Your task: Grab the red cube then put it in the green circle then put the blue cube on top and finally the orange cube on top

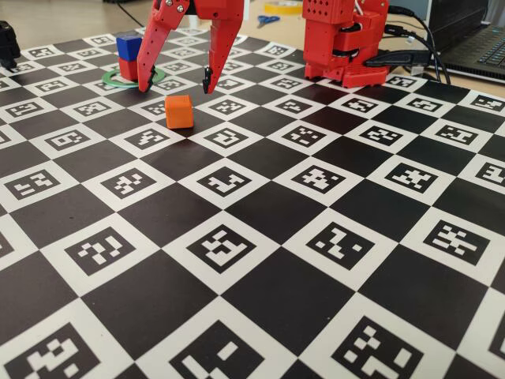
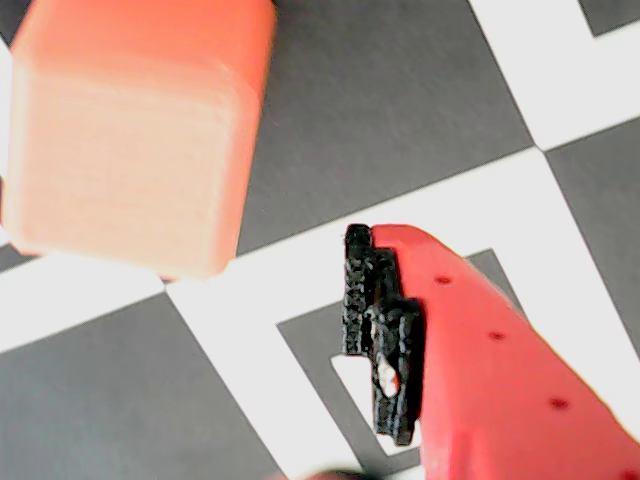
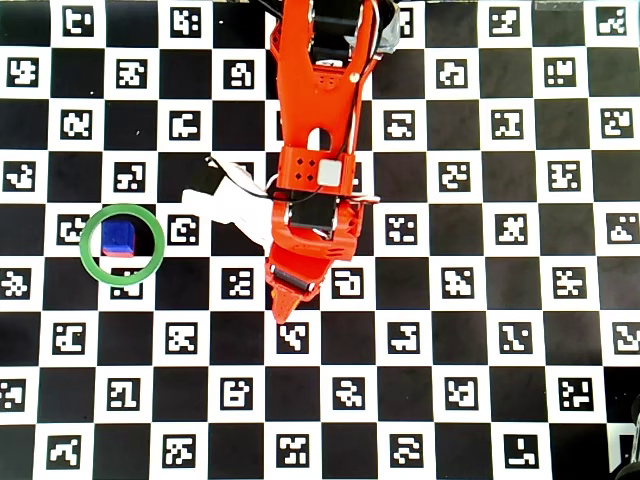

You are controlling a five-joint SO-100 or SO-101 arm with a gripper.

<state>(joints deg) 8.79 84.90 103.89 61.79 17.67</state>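
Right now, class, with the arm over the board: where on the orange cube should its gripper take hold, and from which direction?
Grip the orange cube across two opposite upright faces, coming straight down from above. It sits flat on the board with nothing beside it, so its flat parallel sides suit the pads. The gripper hangs open just above and behind it in the fixed view, jaws spread wider than the cube.
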